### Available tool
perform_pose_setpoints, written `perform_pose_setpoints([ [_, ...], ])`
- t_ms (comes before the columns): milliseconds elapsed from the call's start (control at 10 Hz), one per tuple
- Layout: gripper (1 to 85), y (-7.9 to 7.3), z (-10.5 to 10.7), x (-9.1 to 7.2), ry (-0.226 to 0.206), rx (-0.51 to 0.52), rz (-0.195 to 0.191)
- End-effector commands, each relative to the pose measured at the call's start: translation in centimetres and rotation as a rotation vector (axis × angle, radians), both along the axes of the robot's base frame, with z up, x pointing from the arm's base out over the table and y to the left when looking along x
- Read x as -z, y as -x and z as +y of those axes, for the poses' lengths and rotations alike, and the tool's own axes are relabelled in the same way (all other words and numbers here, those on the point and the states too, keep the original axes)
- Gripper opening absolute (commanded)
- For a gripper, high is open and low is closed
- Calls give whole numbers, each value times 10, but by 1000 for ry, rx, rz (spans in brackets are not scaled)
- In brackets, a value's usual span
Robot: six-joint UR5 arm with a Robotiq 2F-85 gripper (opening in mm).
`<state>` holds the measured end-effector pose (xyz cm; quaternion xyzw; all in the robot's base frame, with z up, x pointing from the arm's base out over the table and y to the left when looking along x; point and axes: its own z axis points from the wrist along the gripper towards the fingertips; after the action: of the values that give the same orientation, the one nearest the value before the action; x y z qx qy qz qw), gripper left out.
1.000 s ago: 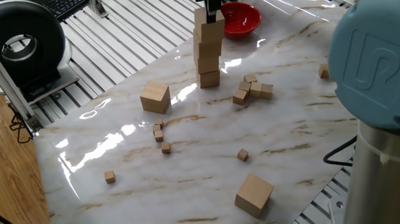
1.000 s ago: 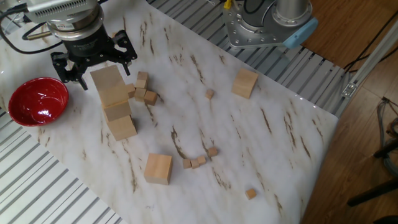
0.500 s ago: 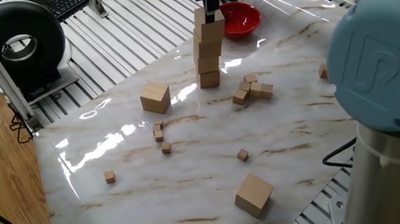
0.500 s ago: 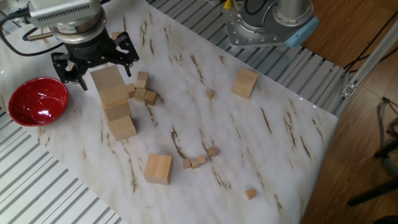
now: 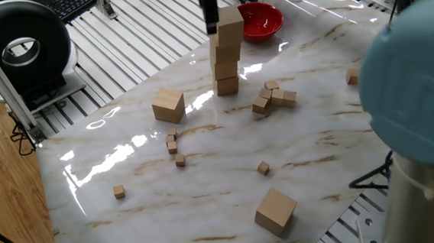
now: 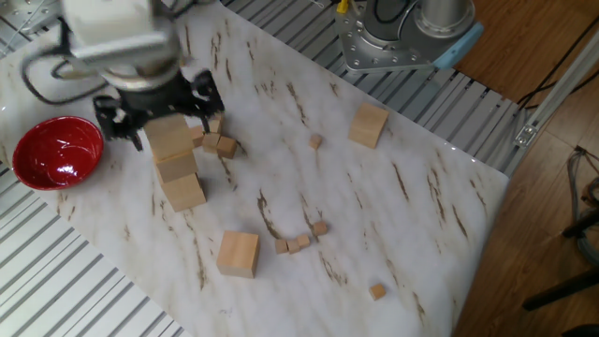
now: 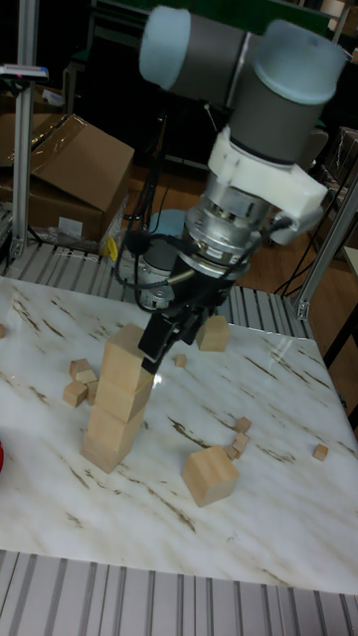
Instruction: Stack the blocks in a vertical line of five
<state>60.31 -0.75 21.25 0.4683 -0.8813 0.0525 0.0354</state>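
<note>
Tall fixed view: the stack (image 7: 117, 402) stands upright but staggered, each block set a little off the one under it. I count four blocks for certain; a fifth I can't confirm. On the table (image 5: 206, 183) it sits by the far edge as one fixed view frames it, just beside the red bowl (image 5: 260, 19).

The gripper (image 6: 161, 117) is level with the top block (image 5: 229, 19), fingers spread wide, carrying nothing. One finger (image 5: 209, 7) hangs just beside the block's face. My read: the top block is released and bears on the stack alone.

Two spare blocks lie flat and well apart: the spare nearer the stack toward the left edge, the other by the near edge. If the stack is short, the nearer spare is the easy reach. Tiny cubes (image 5: 274, 97) huddle near the stack's foot; I judge them a snag risk on any low approach.
</note>
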Motion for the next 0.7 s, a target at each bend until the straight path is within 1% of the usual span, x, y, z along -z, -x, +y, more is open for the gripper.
perform_pose_setpoints([
  [0, 843, 17, 13, 19, 72, 18, -31],
  [100, 843, 22, 19, 20, 73, 21, -42],
  [200, 843, 28, 22, 20, 82, 21, -45],
  [300, 843, 31, 24, 22, 84, 25, -54],
  [400, 843, 33, 27, 30, 78, 42, -63],
  [500, 843, 27, 26, 38, 76, 43, -86],
  [600, 833, 23, 23, 39, 85, 32, -99],
])
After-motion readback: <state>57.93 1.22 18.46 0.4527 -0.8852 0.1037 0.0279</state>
